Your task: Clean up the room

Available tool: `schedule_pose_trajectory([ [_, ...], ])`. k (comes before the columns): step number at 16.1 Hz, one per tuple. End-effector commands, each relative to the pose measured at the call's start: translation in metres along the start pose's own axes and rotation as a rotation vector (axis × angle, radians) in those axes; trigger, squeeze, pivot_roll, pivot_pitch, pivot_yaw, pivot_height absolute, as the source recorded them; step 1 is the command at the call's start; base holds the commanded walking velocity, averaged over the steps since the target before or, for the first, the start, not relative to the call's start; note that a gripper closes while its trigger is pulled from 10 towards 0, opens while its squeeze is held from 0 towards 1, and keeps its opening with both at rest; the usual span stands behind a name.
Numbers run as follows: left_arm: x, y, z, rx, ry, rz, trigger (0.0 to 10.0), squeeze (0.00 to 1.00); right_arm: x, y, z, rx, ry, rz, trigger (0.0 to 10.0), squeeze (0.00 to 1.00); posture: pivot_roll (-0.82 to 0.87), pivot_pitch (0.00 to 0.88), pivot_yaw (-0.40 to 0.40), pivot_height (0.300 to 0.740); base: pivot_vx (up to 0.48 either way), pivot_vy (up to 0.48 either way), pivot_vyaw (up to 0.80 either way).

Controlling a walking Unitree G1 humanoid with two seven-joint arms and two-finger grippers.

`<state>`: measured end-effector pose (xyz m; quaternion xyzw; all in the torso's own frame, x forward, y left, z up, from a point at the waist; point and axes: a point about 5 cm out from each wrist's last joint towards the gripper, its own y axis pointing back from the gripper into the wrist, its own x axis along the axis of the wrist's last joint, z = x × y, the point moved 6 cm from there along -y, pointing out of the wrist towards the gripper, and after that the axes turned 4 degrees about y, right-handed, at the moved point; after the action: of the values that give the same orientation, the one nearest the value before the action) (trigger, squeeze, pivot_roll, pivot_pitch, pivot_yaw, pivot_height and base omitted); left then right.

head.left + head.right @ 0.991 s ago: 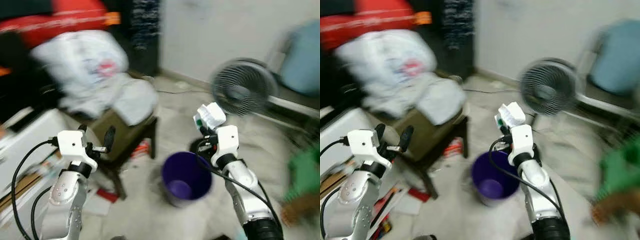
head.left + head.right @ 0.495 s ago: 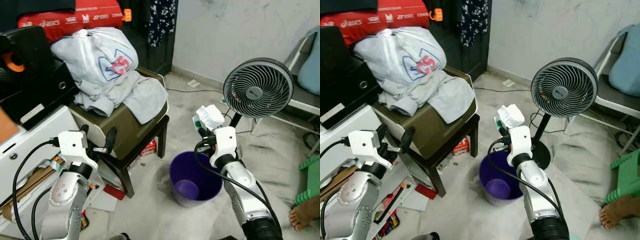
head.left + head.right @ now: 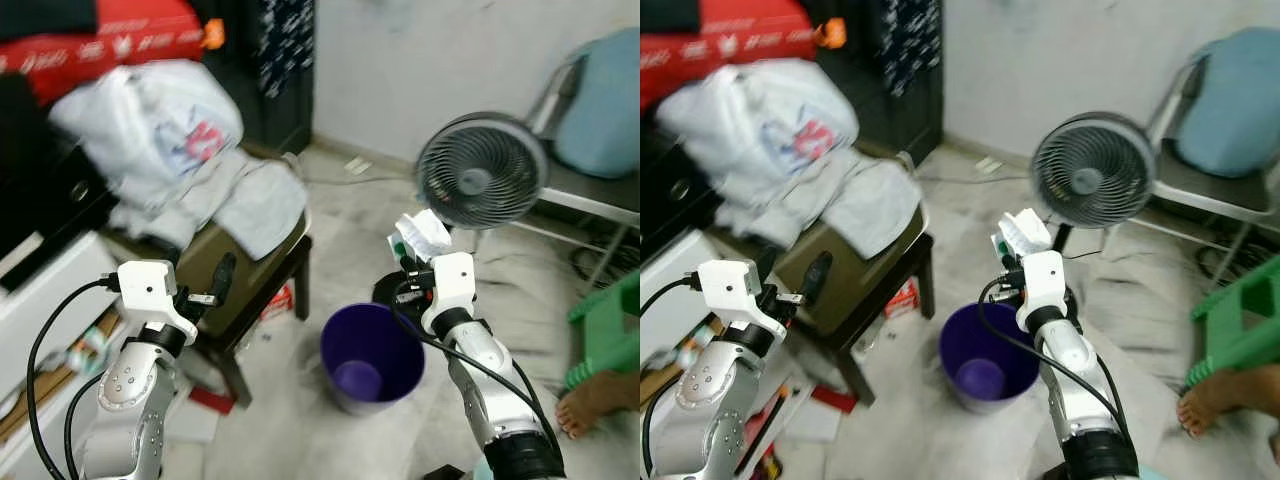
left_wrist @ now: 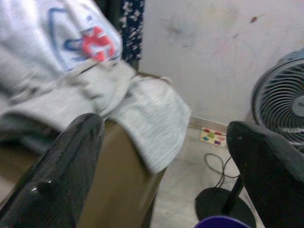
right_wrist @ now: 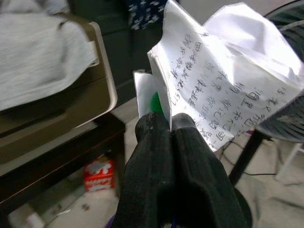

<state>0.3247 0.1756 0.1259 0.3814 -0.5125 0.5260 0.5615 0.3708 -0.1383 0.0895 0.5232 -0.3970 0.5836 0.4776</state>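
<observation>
My right gripper (image 3: 409, 256) is shut on crumpled white paper (image 3: 424, 233) with handwriting, seen close up as paper (image 5: 223, 95) pinched between its fingers (image 5: 166, 156). It is raised above the far rim of a purple bucket (image 3: 371, 358) that stands on the floor. My left gripper (image 3: 200, 285) is open and empty, held up in front of a brown stool (image 3: 235, 275); its fingers (image 4: 71, 166) stand wide apart in the left wrist view.
Grey clothes (image 3: 235, 195) and a white plastic bag (image 3: 150, 120) lie piled on the stool. A standing fan (image 3: 480, 170) is behind the bucket. A green stool (image 3: 610, 335) and a person's foot (image 3: 590, 405) are at the right. A white cabinet (image 3: 40, 310) stands at the left.
The camera has swung, so the whole scene has shifted and blurred slightly. Both arms keep their poses; the right gripper still holds the paper over the bucket.
</observation>
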Motion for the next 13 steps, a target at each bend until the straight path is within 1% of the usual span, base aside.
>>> schedule_pose_trajectory([
  [1, 0.0002, -0.0008, 0.0014, -0.007, -0.004, -0.002, 10.0, 0.0, -0.0006, -0.0002, 0.0033, -0.011, -0.001, -0.003, 10.0, 0.0, 0.01, 0.074, -0.018, 0.74, 0.255, 0.0, -0.43],
  [2, 0.0004, -0.0009, 0.0013, -0.007, -0.004, -0.001, 10.0, 0.0, -0.0009, -0.0003, 0.0036, -0.012, -0.001, -0.004, 10.0, 0.0, 0.01, 0.074, -0.017, 0.74, 0.259, 0.0, -0.43],
  [8, 0.0007, -0.0015, 0.0012, -0.008, -0.005, -0.002, 10.0, 0.0, -0.0043, 0.0001, 0.0088, -0.023, 0.005, -0.013, 10.0, 0.0, 0.01, 0.081, -0.013, 0.74, 0.257, 0.0, 0.0],
  [13, 0.0009, -0.0015, 0.0019, -0.011, -0.001, -0.001, 10.0, 0.0, -0.005, 0.0002, 0.0093, -0.024, 0.007, -0.014, 10.0, 0.0, 0.01, 0.082, -0.013, 0.74, 0.277, 0.0, 0.0],
])
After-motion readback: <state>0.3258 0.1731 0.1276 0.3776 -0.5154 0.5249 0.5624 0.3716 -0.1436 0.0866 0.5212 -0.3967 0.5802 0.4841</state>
